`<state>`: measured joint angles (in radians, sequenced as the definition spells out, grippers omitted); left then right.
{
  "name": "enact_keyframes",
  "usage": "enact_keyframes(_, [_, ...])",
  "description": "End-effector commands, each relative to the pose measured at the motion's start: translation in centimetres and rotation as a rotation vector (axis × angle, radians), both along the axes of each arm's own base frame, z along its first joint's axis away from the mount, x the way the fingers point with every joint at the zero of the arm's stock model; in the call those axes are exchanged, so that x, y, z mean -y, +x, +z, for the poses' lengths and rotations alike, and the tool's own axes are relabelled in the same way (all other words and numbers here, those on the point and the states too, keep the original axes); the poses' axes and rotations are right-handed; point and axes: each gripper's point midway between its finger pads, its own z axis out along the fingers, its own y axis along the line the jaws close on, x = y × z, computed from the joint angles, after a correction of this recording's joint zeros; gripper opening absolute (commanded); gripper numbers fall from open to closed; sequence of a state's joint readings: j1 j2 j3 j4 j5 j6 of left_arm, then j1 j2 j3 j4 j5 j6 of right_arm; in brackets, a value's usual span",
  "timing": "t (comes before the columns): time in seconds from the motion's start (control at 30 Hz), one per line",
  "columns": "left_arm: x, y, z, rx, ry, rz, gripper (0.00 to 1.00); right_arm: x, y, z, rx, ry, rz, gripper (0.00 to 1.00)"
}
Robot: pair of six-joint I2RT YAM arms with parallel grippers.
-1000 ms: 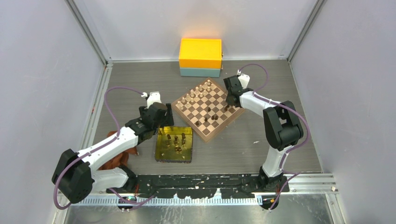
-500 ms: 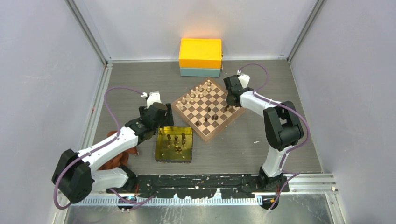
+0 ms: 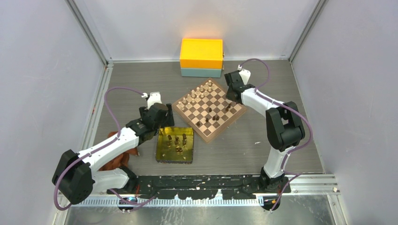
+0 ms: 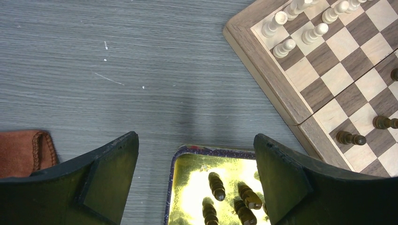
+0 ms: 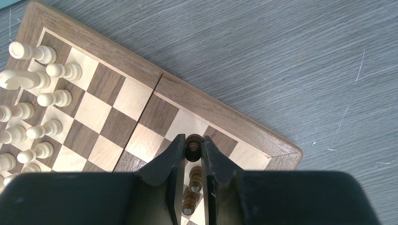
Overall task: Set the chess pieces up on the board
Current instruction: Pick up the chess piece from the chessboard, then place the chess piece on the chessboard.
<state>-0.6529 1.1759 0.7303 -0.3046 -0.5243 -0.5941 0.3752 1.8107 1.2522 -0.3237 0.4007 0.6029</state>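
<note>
The board lies tilted at the table's middle, and a few dark chess pieces stand on it. My right gripper is shut on one dark chess piece, held above the squares by the board's right corner. Two more dark pieces stand below, between its fingers. From above, the right gripper hangs over the board's far right edge. My left gripper is open over the far rim of the gold tray, where several dark pieces stand.
Pale chessmen line the board's far left side. A yellow and teal box stands at the back wall. A brown leather pouch lies left of the tray, under the left arm.
The right gripper has risen and drawn back toward the board's far right edge, still holding its dark piece. The left arm has not moved.
</note>
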Motion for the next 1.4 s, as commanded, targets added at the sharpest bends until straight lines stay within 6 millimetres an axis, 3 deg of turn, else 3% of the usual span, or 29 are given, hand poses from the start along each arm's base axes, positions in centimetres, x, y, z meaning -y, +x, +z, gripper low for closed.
enact_keyframes(0.0, [-0.1, 0.7, 1.1, 0.050, -0.004, 0.024, 0.92, -0.8, 1.1, 3.8, 0.084, 0.017, 0.019, 0.01])
enact_keyframes(0.33, [-0.4, 0.2, 1.0, 0.050, -0.015, 0.031, 0.92, -2.7, -0.6, 6.4, 0.096, 0.001, 0.086, 0.01])
enact_keyframes(0.53, [-0.4, 0.1, 1.2, 0.057, -0.034, 0.033, 0.93, -3.5, -2.3, 6.9, 0.076, -0.018, 0.114, 0.01])
enact_keyframes(1.0, [-0.1, 0.0, 1.1, 0.067, -0.058, 0.026, 0.92, -5.7, -5.3, 5.2, 0.002, -0.073, 0.173, 0.01])
enact_keyframes(1.37, [-0.1, 0.0, 1.0, 0.072, -0.065, 0.023, 0.92, -6.1, -5.9, 3.0, -0.051, -0.085, 0.173, 0.01])
